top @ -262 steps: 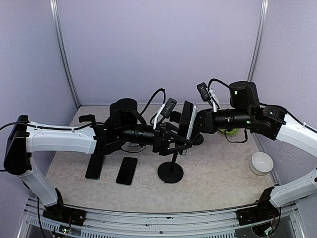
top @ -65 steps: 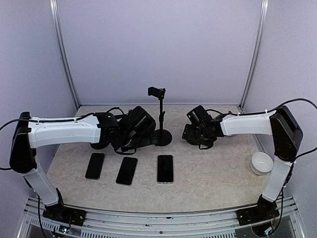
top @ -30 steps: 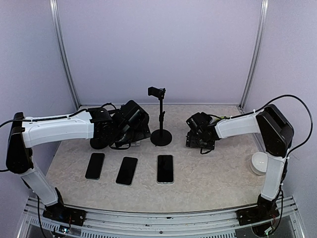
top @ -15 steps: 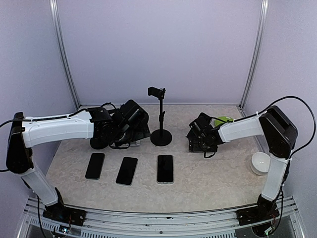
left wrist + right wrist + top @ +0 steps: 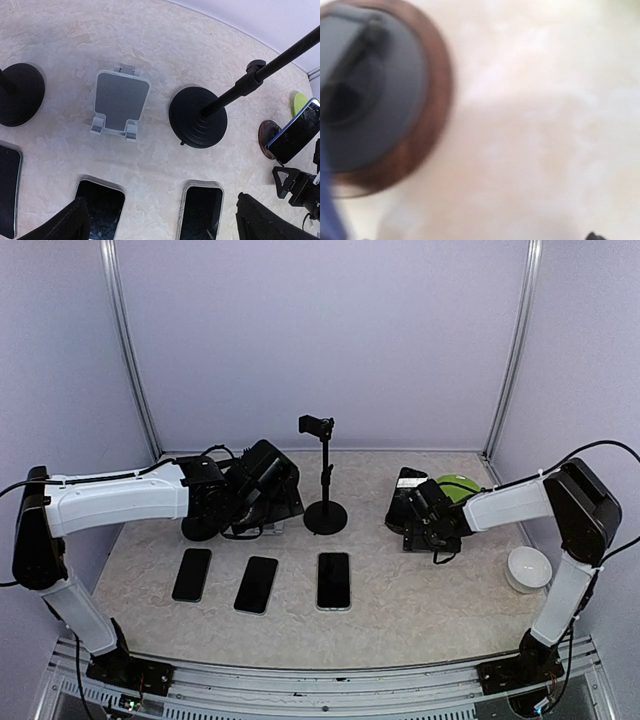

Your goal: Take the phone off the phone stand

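A dark phone (image 5: 295,136) with a blue edge leans on a phone stand with a round brown base (image 5: 264,134) at the right; from above it shows as the phone (image 5: 406,483). My right gripper (image 5: 424,528) hovers low just in front of it. The blurred right wrist view shows the stand's brown base (image 5: 434,125) and grey holder (image 5: 375,90) at left, with only bare table between the open jaws. My left gripper (image 5: 165,226) is open above the table, its fingertips (image 5: 75,222) wide apart over two flat phones.
Three phones lie flat in a row: (image 5: 192,573), (image 5: 256,584), (image 5: 333,580). A black pole stand (image 5: 325,515) with an empty clamp stands mid-table. An empty grey-white stand (image 5: 120,102) sits left of it. A green plate (image 5: 456,483) and white bowl (image 5: 527,568) are at the right.
My right gripper has come down low over the table, somewhat to the right and toward the front. The left arm has moved left and down, and its gripper has opened wider.
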`<state>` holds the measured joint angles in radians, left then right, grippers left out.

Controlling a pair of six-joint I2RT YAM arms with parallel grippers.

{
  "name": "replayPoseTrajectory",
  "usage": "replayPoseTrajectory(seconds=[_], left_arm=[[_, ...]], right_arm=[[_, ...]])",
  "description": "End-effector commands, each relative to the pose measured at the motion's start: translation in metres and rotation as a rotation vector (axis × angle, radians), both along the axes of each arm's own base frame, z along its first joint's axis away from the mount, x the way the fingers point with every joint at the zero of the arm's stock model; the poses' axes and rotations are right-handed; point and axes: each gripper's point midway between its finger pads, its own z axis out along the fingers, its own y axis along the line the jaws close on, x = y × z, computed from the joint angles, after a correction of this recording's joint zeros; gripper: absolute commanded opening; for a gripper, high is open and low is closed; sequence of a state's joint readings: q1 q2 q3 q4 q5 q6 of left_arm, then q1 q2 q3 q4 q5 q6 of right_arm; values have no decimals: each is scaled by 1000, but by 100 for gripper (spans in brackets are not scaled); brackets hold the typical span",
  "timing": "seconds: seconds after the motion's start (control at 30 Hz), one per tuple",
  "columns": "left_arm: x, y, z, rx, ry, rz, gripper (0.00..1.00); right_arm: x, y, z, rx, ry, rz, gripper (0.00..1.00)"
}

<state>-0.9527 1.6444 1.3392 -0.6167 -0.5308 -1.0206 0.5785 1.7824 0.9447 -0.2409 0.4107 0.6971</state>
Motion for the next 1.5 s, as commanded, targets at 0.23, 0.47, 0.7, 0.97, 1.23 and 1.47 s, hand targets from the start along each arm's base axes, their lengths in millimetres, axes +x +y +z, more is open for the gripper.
replayPoseTrajectory(seconds=[0.23,0.47,0.7,0.97,1.23,1.47], left_arm=[[4,21,10,-9,-32,24,99],[8,30,13,-29,-48,30,99],[12,39,20,-51,-67,55,99],[14,42,23,-65,-72,78,99],[11,53,26,-55,-77,104,99],[13,55,24,-53,-74,112,99]], right_arm=[[3,-42,16,12,-42,-47,93],[7,-8,67,179,-123,32,99],[25,7,113,271,-194,-56,100],[60,27,117,249,-198,-187,100],[69,26,108,67,-158,-318,100],[63,25,92,1,-117,-394,100]])
